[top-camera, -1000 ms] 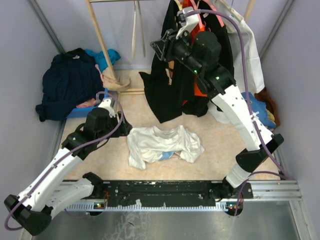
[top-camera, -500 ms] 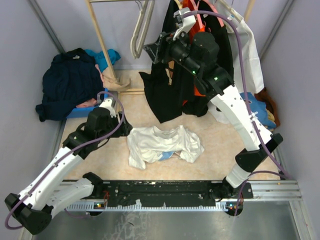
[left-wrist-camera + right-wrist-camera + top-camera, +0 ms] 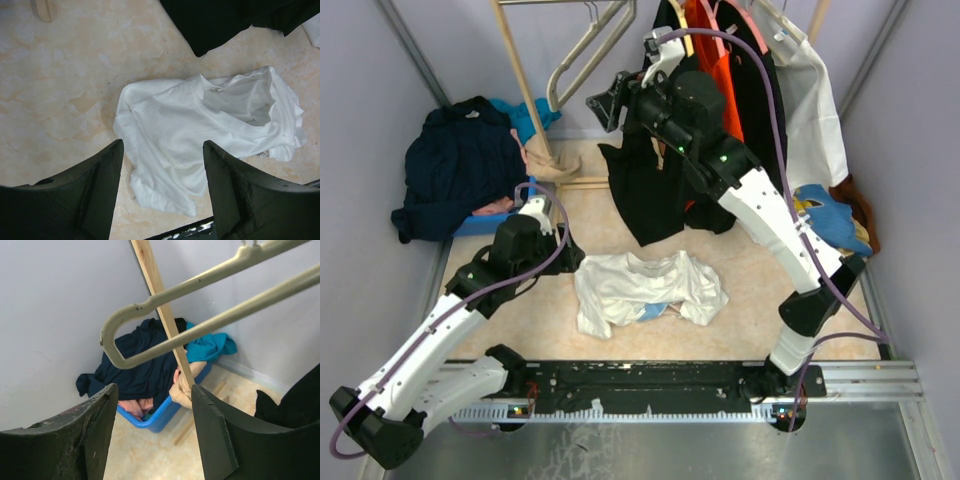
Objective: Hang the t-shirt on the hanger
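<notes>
Since right gripper [image 3: 153, 390] hung released short of the pale grey-white triangular hanger [image 3: 220, 321], straddling one arm squarely mattered; left gripper [image 3: 163, 145] released too.

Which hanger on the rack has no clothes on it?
The pale grey hanger, tilted at the left end; the others hold a black garment, an orange garment and a white garment.

Pale marbled table surface [image 3: 588, 220], on which lay the crumpled white t-shirt [image 3: 645, 288] near front centre, a blue bin [image 3: 480, 222] heaped with dark navy clothing [image 3: 460, 165] at left, and the wooden rack's foot bar [image 3: 582, 182] behind.
</notes>
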`<state>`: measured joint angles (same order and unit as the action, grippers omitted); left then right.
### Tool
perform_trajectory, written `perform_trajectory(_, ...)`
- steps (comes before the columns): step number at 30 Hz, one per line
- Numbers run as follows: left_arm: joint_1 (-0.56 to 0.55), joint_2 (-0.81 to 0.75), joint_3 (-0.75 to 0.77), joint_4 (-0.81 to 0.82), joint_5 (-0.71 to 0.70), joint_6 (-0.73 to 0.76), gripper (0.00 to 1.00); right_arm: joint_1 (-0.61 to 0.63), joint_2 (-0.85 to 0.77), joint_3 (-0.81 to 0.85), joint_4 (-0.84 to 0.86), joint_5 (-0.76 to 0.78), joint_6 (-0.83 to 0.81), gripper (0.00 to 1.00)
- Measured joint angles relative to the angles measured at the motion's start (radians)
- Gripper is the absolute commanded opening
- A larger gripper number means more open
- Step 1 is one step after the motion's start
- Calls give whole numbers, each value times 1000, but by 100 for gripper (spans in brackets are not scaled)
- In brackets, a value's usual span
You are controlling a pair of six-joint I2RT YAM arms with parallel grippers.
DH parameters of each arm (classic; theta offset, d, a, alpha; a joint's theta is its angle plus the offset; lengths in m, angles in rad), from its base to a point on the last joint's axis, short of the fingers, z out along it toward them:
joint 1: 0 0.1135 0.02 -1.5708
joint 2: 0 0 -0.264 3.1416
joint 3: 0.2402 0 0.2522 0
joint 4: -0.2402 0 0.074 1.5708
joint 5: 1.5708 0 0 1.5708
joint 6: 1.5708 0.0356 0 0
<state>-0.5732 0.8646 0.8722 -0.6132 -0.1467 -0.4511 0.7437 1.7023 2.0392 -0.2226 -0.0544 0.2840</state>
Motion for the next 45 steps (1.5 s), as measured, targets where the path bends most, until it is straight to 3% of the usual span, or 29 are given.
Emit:
perform_trajectory(31,0,-39,0,-20,-5,0,72,47,138,-1,259,-144,88,60)
perform_trajectory(37,0,-44,0,-21,-10,0,72,57,175,87,258,-133,85,59)
perform_trajectory(45,0,-45,0,-21,-11,0,73,60,239,177,220,-109,77,42)
